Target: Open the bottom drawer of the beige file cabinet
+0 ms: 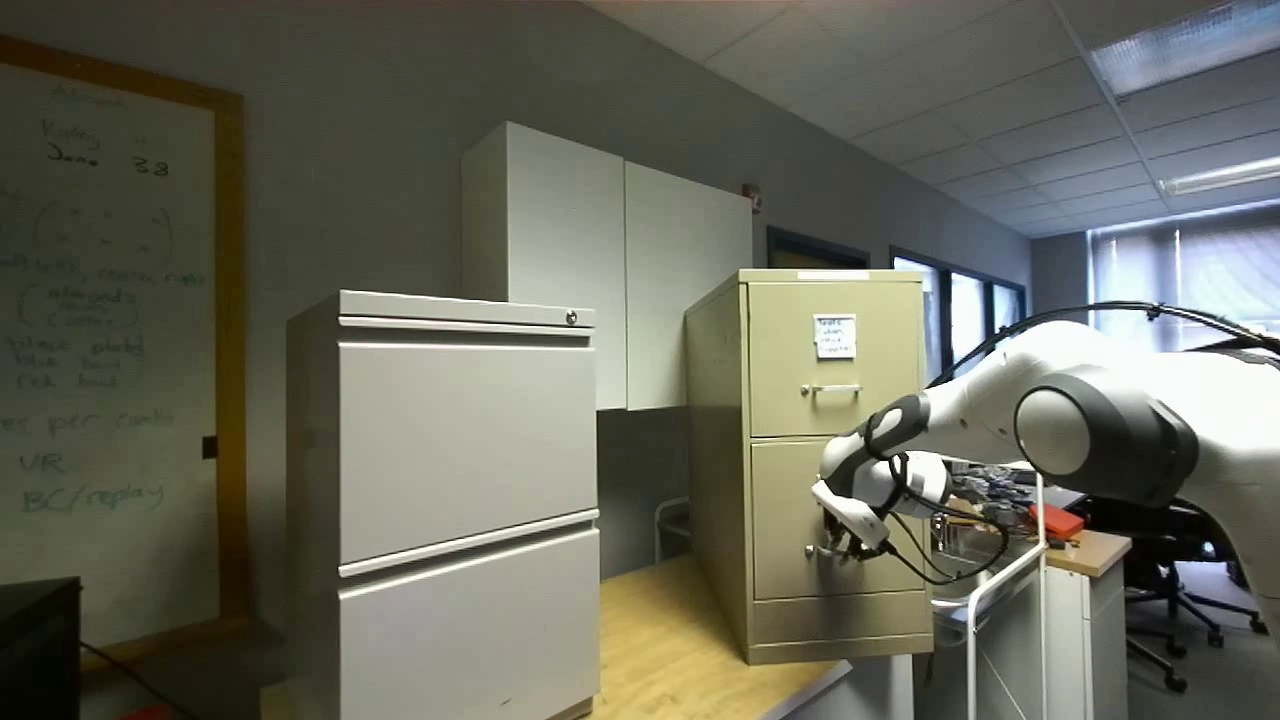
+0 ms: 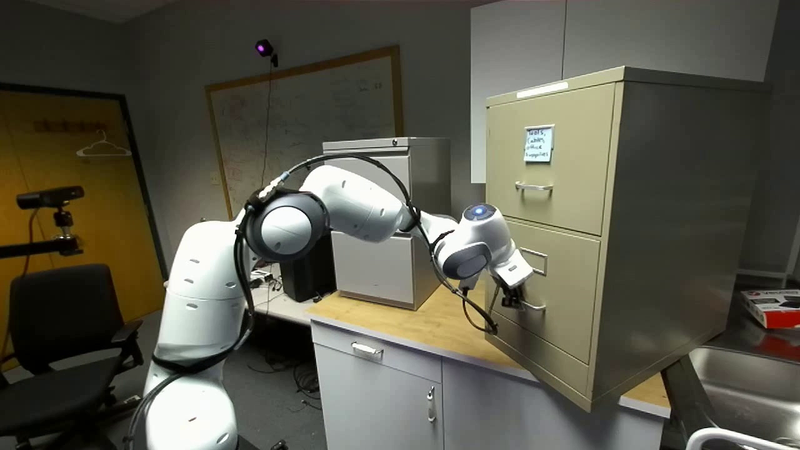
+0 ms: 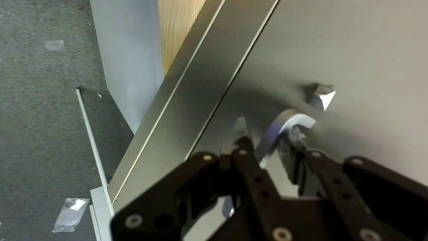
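In an exterior view, the gripper (image 2: 520,302) is set right at the bar handle (image 2: 535,306) of the bottom drawer (image 2: 565,294), in the lower half of the beige file cabinet (image 2: 675,219). The drawer's flat, beige front is seated flush with the cabinet face, and a metal label frame (image 2: 535,261) is mounted above the handle. In an exterior view, the drawer is placed directly under the upper drawer (image 1: 840,371), its front partly hidden by the robot arm (image 1: 1060,430); a small round knob (image 1: 809,551) is seen beside the handle. In the wrist view, the handle is clamped between the fingertips (image 3: 241,129), its curved, silvery end seen above them; the drawer front is shown dull grey-brown, with a shadow cast near the handle.
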You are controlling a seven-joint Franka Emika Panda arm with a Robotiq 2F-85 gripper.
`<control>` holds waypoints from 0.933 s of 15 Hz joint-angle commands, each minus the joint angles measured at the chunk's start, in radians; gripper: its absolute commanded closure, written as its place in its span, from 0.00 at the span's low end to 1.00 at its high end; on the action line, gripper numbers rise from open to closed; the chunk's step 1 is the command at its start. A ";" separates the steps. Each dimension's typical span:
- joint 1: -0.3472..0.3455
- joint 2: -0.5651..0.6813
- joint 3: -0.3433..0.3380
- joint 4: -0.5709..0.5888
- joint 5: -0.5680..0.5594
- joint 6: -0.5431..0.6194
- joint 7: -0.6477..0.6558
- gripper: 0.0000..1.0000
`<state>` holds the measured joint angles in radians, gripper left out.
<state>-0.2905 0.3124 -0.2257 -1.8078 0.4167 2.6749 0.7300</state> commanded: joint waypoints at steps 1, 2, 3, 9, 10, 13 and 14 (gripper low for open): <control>-0.018 -0.098 0.067 -0.215 0.143 0.008 -0.147 0.93; -0.026 -0.107 0.079 -0.232 0.191 0.035 -0.184 0.93; -0.046 -0.111 0.105 -0.247 0.243 0.064 -0.228 0.93; -0.046 -0.061 0.179 -0.195 0.424 0.158 -0.325 0.93; -0.038 -0.059 0.180 -0.189 0.419 0.165 -0.311 0.93; -0.052 -0.080 0.193 -0.218 0.452 0.175 -0.344 0.93; -0.063 -0.095 0.200 -0.238 0.478 0.180 -0.366 0.93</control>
<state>-0.3641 0.2665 -0.0920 -1.9404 0.8228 2.9119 0.4191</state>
